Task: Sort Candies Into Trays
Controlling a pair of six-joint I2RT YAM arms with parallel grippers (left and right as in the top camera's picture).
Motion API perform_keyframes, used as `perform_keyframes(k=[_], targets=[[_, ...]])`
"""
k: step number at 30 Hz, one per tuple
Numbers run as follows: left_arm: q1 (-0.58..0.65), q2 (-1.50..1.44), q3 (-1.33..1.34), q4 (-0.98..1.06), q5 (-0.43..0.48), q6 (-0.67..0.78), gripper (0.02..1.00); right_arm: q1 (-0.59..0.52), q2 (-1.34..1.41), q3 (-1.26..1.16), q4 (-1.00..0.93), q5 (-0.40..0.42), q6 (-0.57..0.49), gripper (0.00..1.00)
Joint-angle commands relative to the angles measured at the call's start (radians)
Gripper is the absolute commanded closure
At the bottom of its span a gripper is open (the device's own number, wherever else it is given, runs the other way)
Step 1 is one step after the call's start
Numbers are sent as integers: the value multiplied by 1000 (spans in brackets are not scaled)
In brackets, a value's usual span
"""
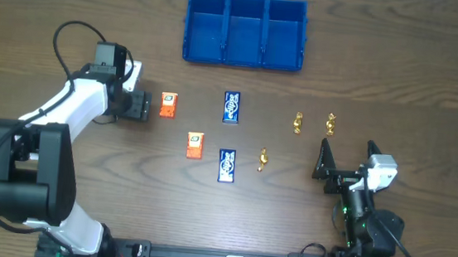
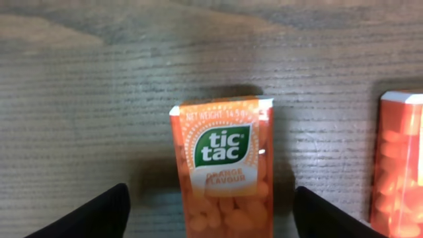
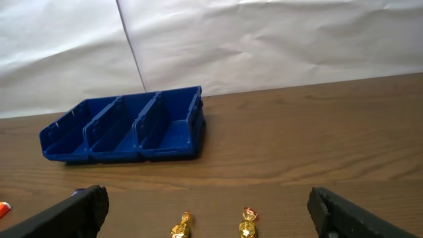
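- Hovering at the left of the top view, the left gripper (image 1: 139,106) is spread wide, released, with its fingers (image 2: 99,215) either side of an orange candy box (image 2: 225,165) and apart from it.
- A second orange box (image 1: 195,145) lies lower right of the first.
- An upper blue pack (image 1: 231,107) sits at the centre, with a lower blue pack (image 1: 226,165) beneath it.
- A single gold candy (image 1: 263,158) lies right of the lower blue pack; two more gold candies (image 1: 298,123) sit further up and right.
- The blue tray (image 1: 243,61), split into three compartments, stands at the upper middle on the wooden table (image 1: 431,96).
- The right gripper (image 1: 346,162), at lower right, is parted and holds nothing.
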Motion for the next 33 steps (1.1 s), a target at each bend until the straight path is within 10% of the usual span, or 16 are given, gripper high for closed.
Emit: perform_keyframes(k=[1,23,33], targets=[[2,33,29,5,2,6,301,-5,-7,-3,-2,-2,-11,1],[-31,-27,115,-56,31,-94,717,-5,-7,-3,-2,-2,-11,1],[-293,-29,695,-240,-180,-323,722,-5,-7,-3,-2,-2,-11,3]])
